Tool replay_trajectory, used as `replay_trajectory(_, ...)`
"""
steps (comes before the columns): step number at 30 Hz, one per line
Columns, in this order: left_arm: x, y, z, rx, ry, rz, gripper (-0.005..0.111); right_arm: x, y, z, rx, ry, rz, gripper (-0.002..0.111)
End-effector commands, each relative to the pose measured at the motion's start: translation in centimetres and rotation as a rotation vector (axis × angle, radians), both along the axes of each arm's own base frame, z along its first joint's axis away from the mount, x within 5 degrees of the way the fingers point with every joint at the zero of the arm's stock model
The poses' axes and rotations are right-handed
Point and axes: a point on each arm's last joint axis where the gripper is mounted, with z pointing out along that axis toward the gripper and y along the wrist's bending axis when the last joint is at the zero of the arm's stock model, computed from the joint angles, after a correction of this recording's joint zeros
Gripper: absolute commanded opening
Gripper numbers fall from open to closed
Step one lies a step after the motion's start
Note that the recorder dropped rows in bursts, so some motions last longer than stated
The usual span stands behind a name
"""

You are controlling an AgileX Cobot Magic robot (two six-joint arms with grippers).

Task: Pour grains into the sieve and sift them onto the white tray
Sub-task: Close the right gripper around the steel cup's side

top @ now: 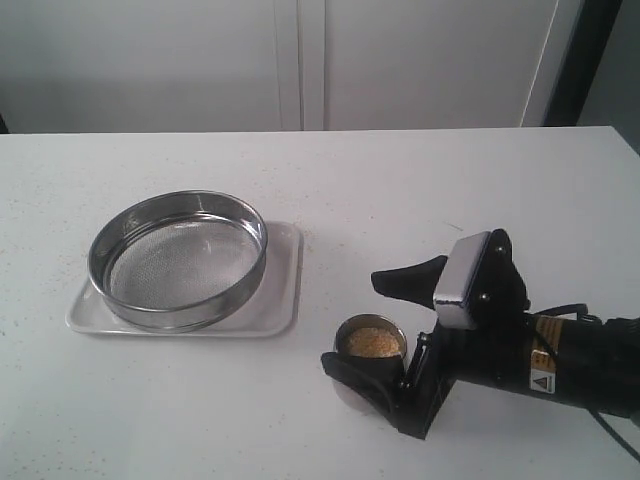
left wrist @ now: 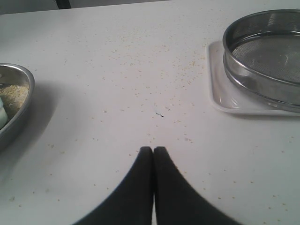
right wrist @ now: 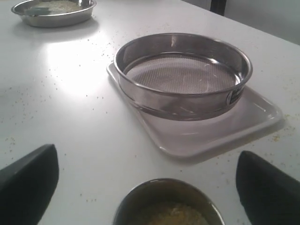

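1. Steel cup (top: 372, 362) of grains (top: 370, 342) stands at five o'clock on the worktop (top: 420, 200), the right tool (top: 358, 322) spread wide around it; no grip yet, I judge.
2. Step in hand: grasping the cup; next, close squarely, lift level.
3. Sieve (top: 178, 260) sits on the tray (top: 285, 300) at ten o'clock from that tool, well apart.
4. Left tool (left wrist: 153, 151) is pressed together, holding nothing.

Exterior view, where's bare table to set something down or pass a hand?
Free: the wide strip of table behind the sieve and white tray, up to the far edge; also the near corner in front of the tray. Crowded: right of the tray, where the open right gripper flanks the cup.
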Motion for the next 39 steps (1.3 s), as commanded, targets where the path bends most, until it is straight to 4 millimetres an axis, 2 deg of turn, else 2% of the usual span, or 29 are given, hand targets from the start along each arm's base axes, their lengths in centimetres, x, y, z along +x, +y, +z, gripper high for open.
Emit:
replay_trajectory(1,0.0,-0.1,-0.1,-0.010,-0.005,-0.008,0.000,0.4,0.0,-0.8,-0.018,-0.006,-0.025,0.095)
replay_trajectory(11,0.0,-0.1,-0.1,-0.010,-0.005,-0.008,0.000,0.5,0.0,-2.6,-0.067,0.008,-0.009,0.095)
replay_trajectory(20,0.0,-0.1,-0.1,-0.010,-0.005,-0.008,0.000,1.6,0.3,-3.3,-0.079,0.003,-0.009,0.095)
replay_trajectory(33,0.0,-0.1,-0.1,-0.010,-0.005,-0.008,0.000,1.5,0.3,-5.4,-0.142,0.034,0.010,0.095)
replay_trajectory(39,0.0,-0.1,-0.1,-0.010,-0.005,-0.008,0.000,2.0,0.4,-5.3,-0.140,0.021,0.009,0.092)
